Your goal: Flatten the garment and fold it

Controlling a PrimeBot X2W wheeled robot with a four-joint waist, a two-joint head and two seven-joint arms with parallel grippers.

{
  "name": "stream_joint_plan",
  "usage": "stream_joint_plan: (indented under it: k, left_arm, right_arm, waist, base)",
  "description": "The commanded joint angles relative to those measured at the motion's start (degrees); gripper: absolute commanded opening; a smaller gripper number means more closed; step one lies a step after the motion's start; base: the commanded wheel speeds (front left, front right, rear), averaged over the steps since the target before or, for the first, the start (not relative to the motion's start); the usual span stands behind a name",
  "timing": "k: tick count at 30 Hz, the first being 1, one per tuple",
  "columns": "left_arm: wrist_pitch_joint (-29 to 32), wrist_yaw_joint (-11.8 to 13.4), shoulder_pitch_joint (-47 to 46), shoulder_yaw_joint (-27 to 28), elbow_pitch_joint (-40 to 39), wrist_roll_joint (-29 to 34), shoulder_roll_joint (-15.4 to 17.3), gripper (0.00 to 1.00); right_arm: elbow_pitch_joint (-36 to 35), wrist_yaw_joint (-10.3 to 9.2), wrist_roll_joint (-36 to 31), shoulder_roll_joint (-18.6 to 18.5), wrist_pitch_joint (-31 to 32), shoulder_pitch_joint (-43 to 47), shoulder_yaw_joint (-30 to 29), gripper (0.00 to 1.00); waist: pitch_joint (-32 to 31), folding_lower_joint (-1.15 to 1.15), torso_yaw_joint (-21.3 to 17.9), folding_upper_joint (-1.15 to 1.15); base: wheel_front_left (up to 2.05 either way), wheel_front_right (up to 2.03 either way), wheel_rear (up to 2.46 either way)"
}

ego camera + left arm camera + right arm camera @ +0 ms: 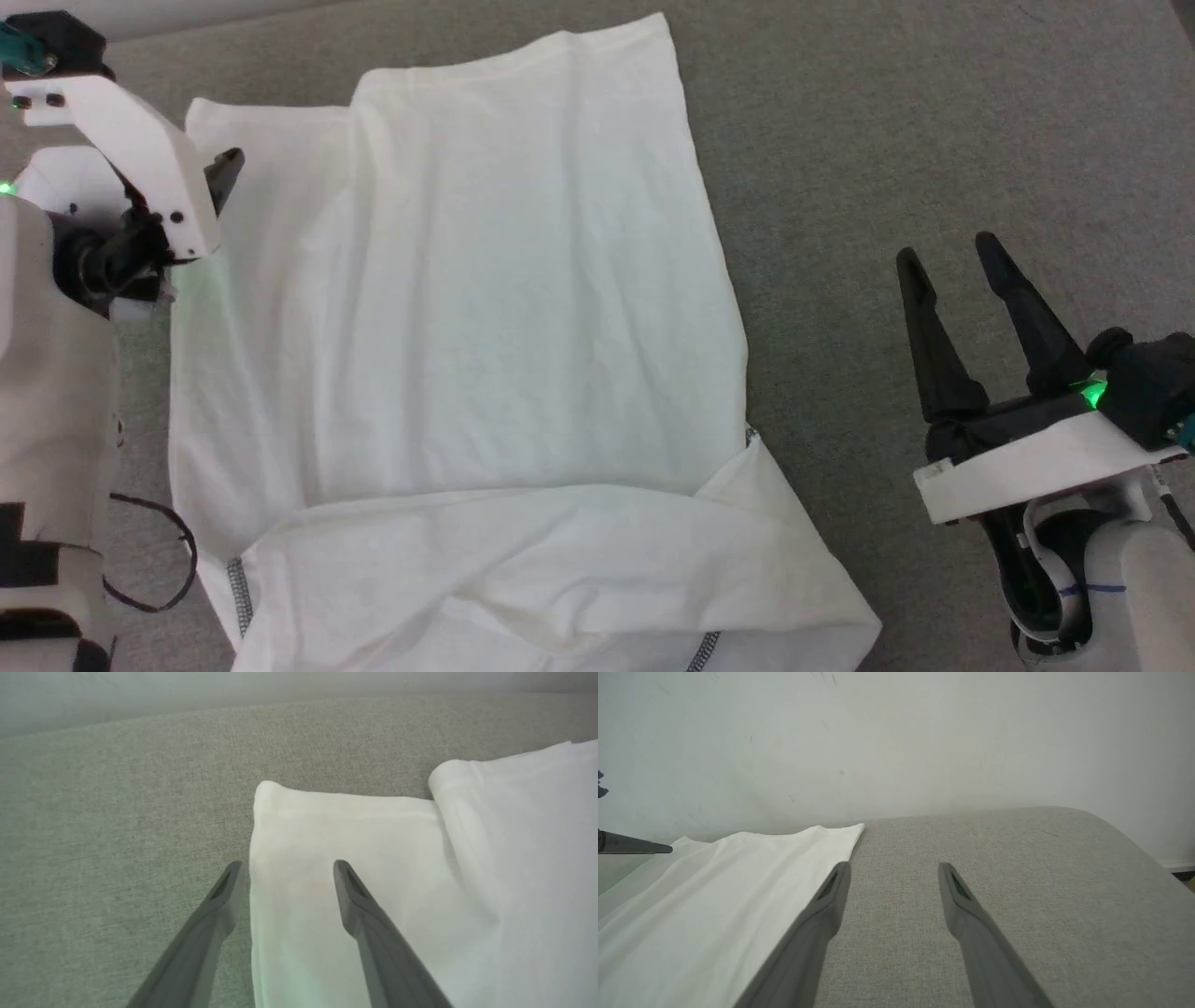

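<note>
The white garment (448, 308) lies spread on the grey cloth surface (934, 121). Its near part is folded over, with grey stitching (240, 590) showing at the hem. My left gripper (224, 173) is at the garment's far left corner, mostly hidden behind its white shell. In the left wrist view the left gripper (288, 865) is open, its fingers straddling the left edge of the garment (373, 858) above that corner. My right gripper (950, 254) stands open over bare surface, well right of the garment. The right wrist view shows the right gripper (894, 865) holding nothing, with the garment (714, 891) off to its left.
A pale wall (896, 742) rises behind the surface, whose far right corner (1111, 826) is rounded. A black cable loop (154, 560) hangs by my body at the lower left. The left arm's finger (635, 845) shows at the left edge of the right wrist view.
</note>
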Motion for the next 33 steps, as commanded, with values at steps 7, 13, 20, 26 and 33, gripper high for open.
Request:
stream_joint_plan:
  k: [7, 13, 20, 26, 33]
  left_arm:
    - [3.37, 0.51, -2.70, -2.56, 4.91, 1.86, 1.59, 1.00]
    - [8.76, 0.67, -2.11, -6.45, 9.83, 4.11, 1.06, 0.49]
    - [4.65, 2.05, -0.91, -7.16, 10.62, 4.87, 0.87, 0.00]
    - [-7.09, 2.52, 0.74, -6.31, 8.92, 4.86, 0.74, 0.00]
    - [-17.56, 1.69, -1.39, -6.99, 5.67, 5.17, -1.31, 0.00]
  right_arm:
    - [1.65, -0.05, 1.03, 0.10, -0.83, -1.61, 1.55, 1.00]
    - [2.46, -0.05, 1.97, -0.51, -0.82, -1.93, 2.22, 1.00]
    - [3.14, -0.05, 3.22, -1.61, 0.12, -1.95, 2.99, 1.00]
    - [4.57, -0.05, 6.08, -2.68, 1.58, -2.52, 1.55, 1.00]
    - [12.79, -0.05, 10.49, -5.28, 5.34, -12.52, 1.53, 1.00]
  waist:
    - [4.39, 0.00, -4.53, 0.00]
    - [4.00, 0.00, -4.57, 0.00]
    - [1.93, 0.00, -3.98, 0.00]
    - [-1.55, 0.00, -1.76, 0.00]
    - [-1.48, 0.00, 3.00, 0.00]
  base:
    - [0.00, 0.00, 0.00]
    - [0.00, 0.00, 0.00]
    - [0.00, 0.00, 0.00]
    - [0.00, 0.00, 0.00]
    - [0.00, 0.00, 0.00]
